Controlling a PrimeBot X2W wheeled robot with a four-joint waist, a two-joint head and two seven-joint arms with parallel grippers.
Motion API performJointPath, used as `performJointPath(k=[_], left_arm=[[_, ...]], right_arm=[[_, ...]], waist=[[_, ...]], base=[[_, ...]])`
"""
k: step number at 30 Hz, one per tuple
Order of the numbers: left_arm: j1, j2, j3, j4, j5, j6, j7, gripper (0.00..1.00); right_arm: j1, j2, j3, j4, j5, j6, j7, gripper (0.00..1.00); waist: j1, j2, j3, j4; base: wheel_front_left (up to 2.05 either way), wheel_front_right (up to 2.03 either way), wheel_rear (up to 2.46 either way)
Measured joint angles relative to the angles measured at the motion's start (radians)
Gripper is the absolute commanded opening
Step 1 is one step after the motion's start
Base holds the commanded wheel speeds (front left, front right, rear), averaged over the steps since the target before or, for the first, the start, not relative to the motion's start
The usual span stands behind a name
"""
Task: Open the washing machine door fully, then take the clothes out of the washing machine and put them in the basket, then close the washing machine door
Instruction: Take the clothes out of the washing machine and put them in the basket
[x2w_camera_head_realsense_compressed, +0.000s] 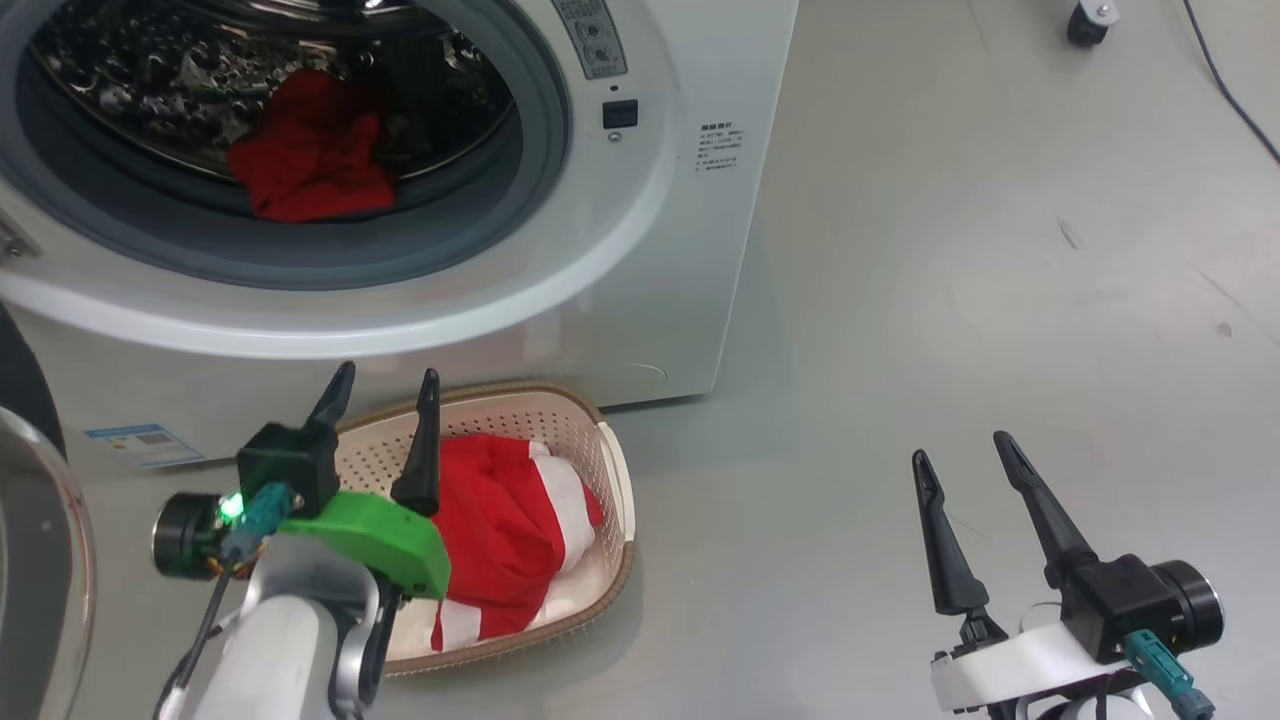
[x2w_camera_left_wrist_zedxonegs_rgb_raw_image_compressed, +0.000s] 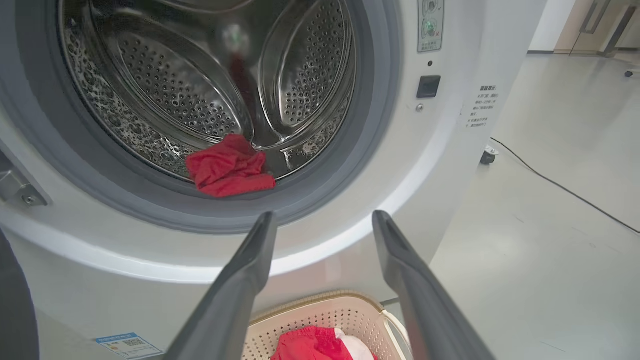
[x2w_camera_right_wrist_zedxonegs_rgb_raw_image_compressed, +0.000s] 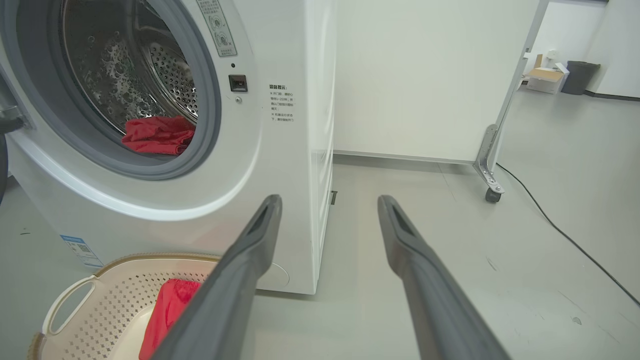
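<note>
The left pincer is spread wide with nothing between its fingers. It hangs above the left part of the basket, fingers pointing towards the front of the washing machine, just under the round opening. In the left wrist view the same pincer frames the lower lip of the opening, with the basket below it.

The right pincer is also spread and empty. It is well apart from the basket, over bare grey floor to the right of the machine. In its own wrist view the pincer points past the machine's front right corner.

The basket stands on the floor, close against the foot of the machine. A red-and-white garment lies heaped in it, red on top and white stripes showing at its right and lower edges. A second red garment lies crumpled at the bottom of the steel drum, near the front, just behind the grey seal.

The washing machine door is swung open at the far left, only its edge and part of its glass in sight. A small blue label sits low on the machine's front, left of the basket.
</note>
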Motion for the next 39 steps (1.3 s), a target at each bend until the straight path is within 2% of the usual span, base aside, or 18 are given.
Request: performJointPath(k=[10, 16, 28, 32, 39], left_arm=[[-0.199, 0.006, -0.006, 0.103, -0.002, -0.016, 0.179, 1.0], [-0.356, 0.042, 0.019, 0.146, -0.002, -0.022, 0.283, 1.0], [-0.652, 0.207, 0.067, 0.209, 0.037, -0.035, 0.478, 1.0], [-0.714, 0.267, 0.072, 0.238, 0.067, -0.049, 0.528, 1.0], [-0.795, 0.338, 0.095, 0.28, 0.086, -0.061, 0.582, 1.0]], right_arm=[[-0.056, 0.001, 0.007, -0.021, 0.001, 0.007, 0.0, 1.0], [-0.099, 0.002, 0.018, -0.03, 0.005, 0.015, 0.0, 1.0], [-0.2, 0.008, 0.06, -0.03, 0.042, 0.034, 0.0, 1.0], [-0.229, 0.01, 0.074, -0.029, 0.057, 0.041, 0.0, 1.0], [-0.266, 0.011, 0.095, -0.029, 0.078, 0.045, 0.0, 1.0]], waist=[[0.0, 0.0, 0.107, -0.029], [0.0, 0.0, 0.181, -0.048], [0.0, 0.0, 0.319, -0.104], [0.0001, 0.0, 0.355, -0.135], [0.0001, 0.0, 0.408, -0.191]], base=[[0.0, 0.0, 0.0], [0.0, 0.0, 0.0], [0.0, 0.0, 0.0], [0.0, 0.0, 0.0], [0.0, 0.0, 0.0]])
